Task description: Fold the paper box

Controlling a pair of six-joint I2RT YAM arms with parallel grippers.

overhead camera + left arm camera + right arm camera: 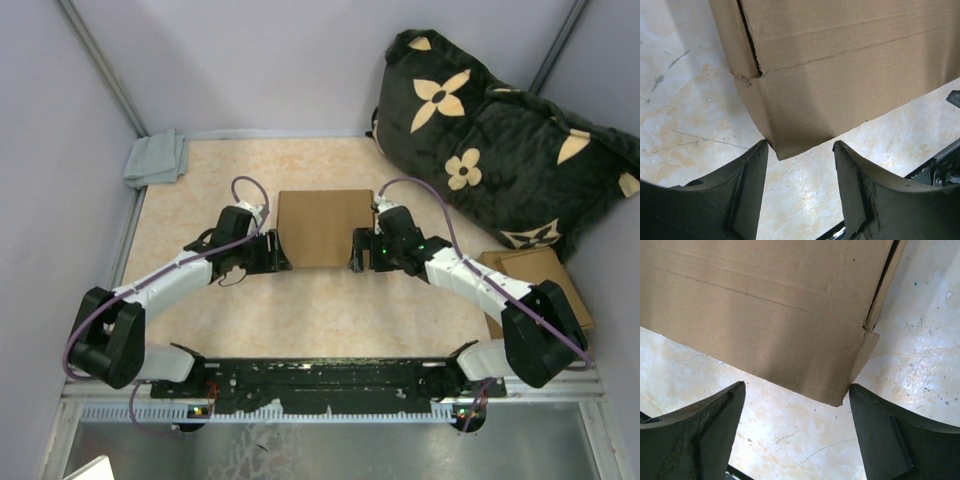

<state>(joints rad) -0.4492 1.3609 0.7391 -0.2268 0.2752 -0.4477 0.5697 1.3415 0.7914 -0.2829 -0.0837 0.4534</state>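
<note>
We have the paper box lying mid-tabletop. Our left pincer and right pincer stand apart at its near corners (gripping nothing). We should press both corners together, evenly, so the walls stay square.

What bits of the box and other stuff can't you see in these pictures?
- Top view: the left gripper and right gripper hide the near corners of the paper box.
- Both wrist views: the picture's top edge cuts off most of the box.
- Top view: the right arm covers part of the smaller cardboard piece.
</note>
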